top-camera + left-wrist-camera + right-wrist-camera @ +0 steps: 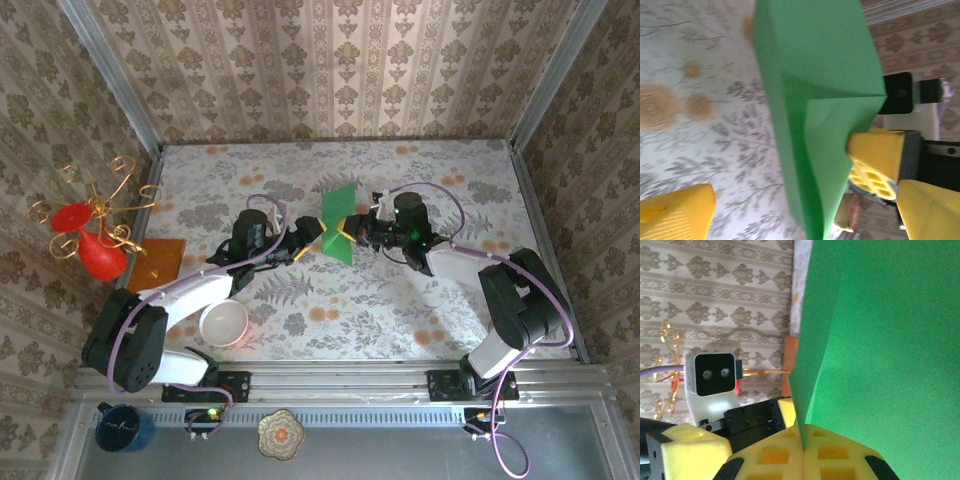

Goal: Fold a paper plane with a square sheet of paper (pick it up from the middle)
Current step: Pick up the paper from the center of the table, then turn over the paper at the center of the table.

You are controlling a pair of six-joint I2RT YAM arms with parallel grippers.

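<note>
The right gripper (803,440) clamps the folded green sheet (880,340) above the middle of the table (420,320); the left gripper (310,240) gapes wide beside it.

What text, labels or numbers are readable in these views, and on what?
No legible text anywhere.
Dark blue mug: faint pale mark on it, too small to read.
Green paper: plain, no print on it in the top view or either wrist view.
</note>
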